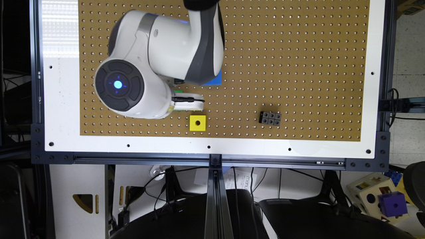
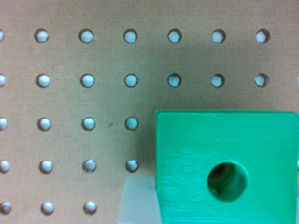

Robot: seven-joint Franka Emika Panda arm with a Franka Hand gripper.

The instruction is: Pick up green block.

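Note:
The green block (image 2: 224, 172) is bright green with a round dark hole in its face. It is held in my gripper, very close to the wrist camera, above the brown pegboard (image 2: 93, 102). In the exterior view only a thin sliver of the green block (image 1: 178, 91) peeks out from under the arm. My gripper (image 1: 187, 102) is the white part just below that sliver, holding the block. The arm's big white joints hide most of the block there.
A blue block (image 1: 215, 80) sits partly under the arm, just past the green one. A smaller yellow holed block (image 1: 198, 122) lies near the board's front edge. A black studded brick (image 1: 270, 118) lies toward the exterior view's right. A white border (image 1: 212, 146) frames the pegboard.

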